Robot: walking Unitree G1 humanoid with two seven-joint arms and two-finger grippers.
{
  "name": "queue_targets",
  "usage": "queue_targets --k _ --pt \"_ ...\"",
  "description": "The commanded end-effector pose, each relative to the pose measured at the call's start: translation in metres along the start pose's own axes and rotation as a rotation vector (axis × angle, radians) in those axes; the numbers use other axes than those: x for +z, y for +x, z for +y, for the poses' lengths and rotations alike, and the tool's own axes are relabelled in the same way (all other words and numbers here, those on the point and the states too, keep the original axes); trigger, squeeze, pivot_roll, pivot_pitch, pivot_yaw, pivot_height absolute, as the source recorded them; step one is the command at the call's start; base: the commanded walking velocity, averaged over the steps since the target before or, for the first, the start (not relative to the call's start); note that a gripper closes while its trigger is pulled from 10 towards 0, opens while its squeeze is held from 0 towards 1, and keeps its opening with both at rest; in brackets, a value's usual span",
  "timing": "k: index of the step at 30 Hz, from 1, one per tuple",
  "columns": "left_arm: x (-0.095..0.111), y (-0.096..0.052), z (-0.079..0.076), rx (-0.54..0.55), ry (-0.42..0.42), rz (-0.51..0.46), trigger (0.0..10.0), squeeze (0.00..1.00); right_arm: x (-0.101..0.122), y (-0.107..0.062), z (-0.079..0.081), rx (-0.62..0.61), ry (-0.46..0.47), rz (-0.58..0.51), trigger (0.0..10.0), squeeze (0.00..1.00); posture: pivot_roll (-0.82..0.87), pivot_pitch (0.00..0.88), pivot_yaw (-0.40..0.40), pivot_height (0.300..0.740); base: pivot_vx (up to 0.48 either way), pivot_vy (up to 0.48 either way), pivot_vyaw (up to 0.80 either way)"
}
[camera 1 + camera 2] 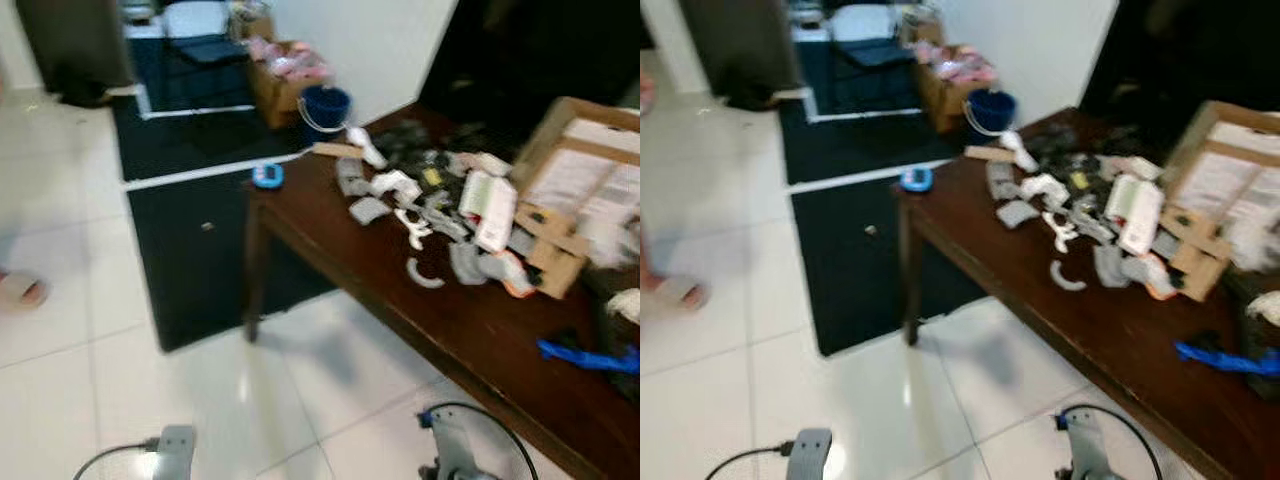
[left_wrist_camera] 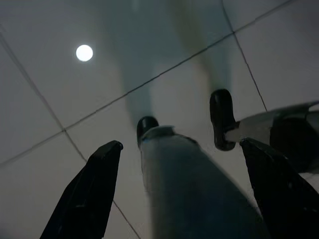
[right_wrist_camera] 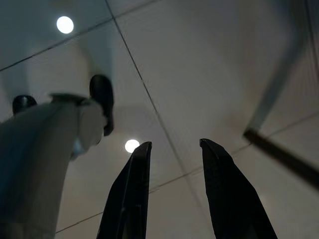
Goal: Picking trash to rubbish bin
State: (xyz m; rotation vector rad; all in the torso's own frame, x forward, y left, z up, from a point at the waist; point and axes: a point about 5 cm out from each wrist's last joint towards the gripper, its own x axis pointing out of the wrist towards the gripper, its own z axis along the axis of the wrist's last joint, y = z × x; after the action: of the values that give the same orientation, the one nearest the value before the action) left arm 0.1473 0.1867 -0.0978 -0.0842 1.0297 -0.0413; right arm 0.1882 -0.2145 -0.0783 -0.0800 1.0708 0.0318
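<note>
A: How many of each did you count?

B: One dark tabletop [image 1: 470, 340], one heap of trash [image 1: 440, 225] on it, one cardboard box [image 1: 575, 195] at the heap's far side, touching it, and one blue scrap [image 1: 585, 357] lying apart near the front edge. One blue bucket [image 1: 322, 108] stood on the floor past the table's far corner, beside a second box [image 1: 280, 85] of pink things. One small blue object [image 1: 267, 175] sat on the table's corner.

A: And the pincers?

B: Two. The left pincer [image 2: 174, 189] hung over the tiled floor [image 1: 150, 400] with its fingers spread wide and nothing between them; the right pincer [image 3: 179, 194] hung the same way, fingers apart and empty.

A: What was hard to make out?

B: The heap was blurred: grey and white pieces, a white carton, something orange. I couldn't count the pieces. The cardboard box was cut off at the edge.

A: Anything else around?

B: A black mat [image 1: 200, 240] with white stripes under the table's far end, and a person's slippered foot [image 1: 20, 290] on the tiles, well apart
</note>
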Motion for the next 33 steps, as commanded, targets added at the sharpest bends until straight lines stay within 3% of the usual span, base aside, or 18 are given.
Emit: queue_targets --k 1,11,24,33 --pt "-0.017 -0.002 -0.006 -0.013 -0.017 0.063 10.0 0.0 -0.009 -0.001 -0.005 -0.025 -0.022 0.042 10.0 0.0 0.14 0.09 -0.097 0.74 0.0 0.0 -0.8" --pt "-0.019 -0.002 -0.005 -0.008 -0.012 0.068 10.0 0.0 -0.014 -0.002 -0.009 -0.049 -0.04 0.077 10.0 0.0 0.14 0.09 -0.096 0.74 0.0 0.0 -0.8" --pt "-0.022 -0.003 -0.002 0.017 0.002 0.077 10.0 0.0 -0.017 -0.006 -0.026 -0.137 0.063 0.077 10.0 0.0 0.13 0.099 -0.087 0.74 0.0 0.0 -0.8" --pt "-0.018 -0.006 0.015 0.07 0.011 0.066 10.0 0.0 -0.017 -0.005 -0.025 -0.152 0.11 0.07 10.0 0.0 0.13 0.108 -0.085 0.74 0.0 0.0 -0.8"
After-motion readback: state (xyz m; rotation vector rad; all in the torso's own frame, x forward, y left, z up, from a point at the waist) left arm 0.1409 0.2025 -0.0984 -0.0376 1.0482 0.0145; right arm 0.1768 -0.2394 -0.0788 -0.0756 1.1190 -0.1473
